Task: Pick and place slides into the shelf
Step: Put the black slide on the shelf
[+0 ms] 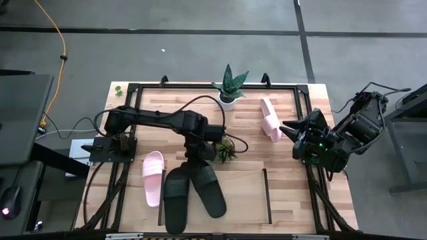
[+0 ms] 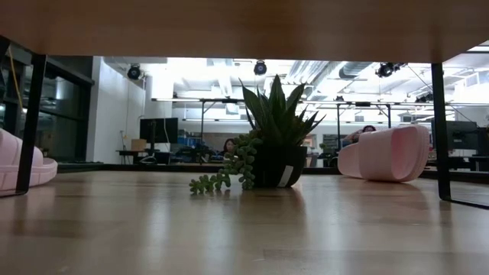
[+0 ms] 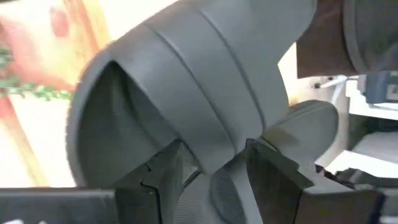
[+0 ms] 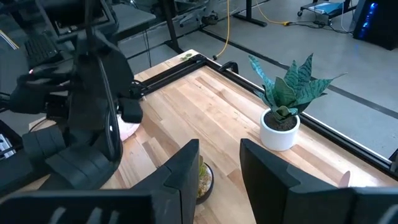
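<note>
On the shelf (image 1: 263, 200), taken as the landmark for every place below:

Left gripper (image 1: 198, 162): just behind the shelf's back edge, over the toes of the two black slides; its fingers (image 3: 273, 177) stand partly open over the ribbed strap of the right black slide (image 1: 209, 190), the strap running down between them in the left wrist view.

Right black slide: on the shelf board, second place from its left panel, angled with its toe toward the shelf's back.

Left black slide (image 1: 177, 200): on the shelf board beside the left panel, touching the other black slide at the toe.

Near pink slide (image 1: 153, 177): flat on the table just outside the shelf's left panel.

Far pink slide (image 1: 270, 119): well behind the shelf, near the table's back right; it stands on its edge in the low view.

Right gripper (image 1: 289, 127): behind and to the right of the shelf, near the far pink slide, not touching it; fingers (image 4: 186, 163) partly apart, holding nothing.

Trailing plant (image 1: 225, 150): just behind the shelf's middle.

White-potted plant (image 1: 229, 87): at the table's back edge, far from the shelf.
</note>
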Controlling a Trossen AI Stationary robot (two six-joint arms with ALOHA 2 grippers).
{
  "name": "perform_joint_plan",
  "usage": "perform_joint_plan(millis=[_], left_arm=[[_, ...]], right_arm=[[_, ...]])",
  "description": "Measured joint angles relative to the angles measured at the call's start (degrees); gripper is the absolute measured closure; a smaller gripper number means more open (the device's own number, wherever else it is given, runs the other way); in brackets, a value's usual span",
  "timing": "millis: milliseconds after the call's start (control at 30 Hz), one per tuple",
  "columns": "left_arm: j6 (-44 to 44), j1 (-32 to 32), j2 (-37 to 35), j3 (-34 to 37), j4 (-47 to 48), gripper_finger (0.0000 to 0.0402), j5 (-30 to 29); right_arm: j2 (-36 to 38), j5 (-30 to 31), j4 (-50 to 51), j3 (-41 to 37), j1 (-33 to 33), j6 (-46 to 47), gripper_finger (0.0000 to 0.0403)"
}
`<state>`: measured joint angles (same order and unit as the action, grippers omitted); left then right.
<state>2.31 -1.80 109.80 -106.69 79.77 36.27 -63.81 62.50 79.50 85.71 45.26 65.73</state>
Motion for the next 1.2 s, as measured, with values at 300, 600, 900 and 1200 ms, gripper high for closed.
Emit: perform_joint_plan(millis=[300, 600, 900, 1200], left_arm=[[1.46, -0.09, -0.07, -8.35, 0.24, 0.0243, -7.37], [-6.97, 0.96, -0.09, -26.06, 4.59, 0.0251, -24.78], [-17.77, 7.06, -7.26, -26.38, 2.69, 0.032, -40.91], [-29.14, 15.89, -10.51, -26.34, 3.44, 0.0385, -54.09]], right_arm=[[0.0, -0.02, -0.02, 0.0, 0.01, 0.29, 0.0295], [-0.61, -5.96, -1.65, 0.0, 0.0, 1.2, 0.0295], [-5.94, -12.15, -7.03, 0.0, -0.23, -2.62, 0.0295], [-9.38, -20.97, -23.61, 0.0, -5.8, -18.75, 0.0295]])
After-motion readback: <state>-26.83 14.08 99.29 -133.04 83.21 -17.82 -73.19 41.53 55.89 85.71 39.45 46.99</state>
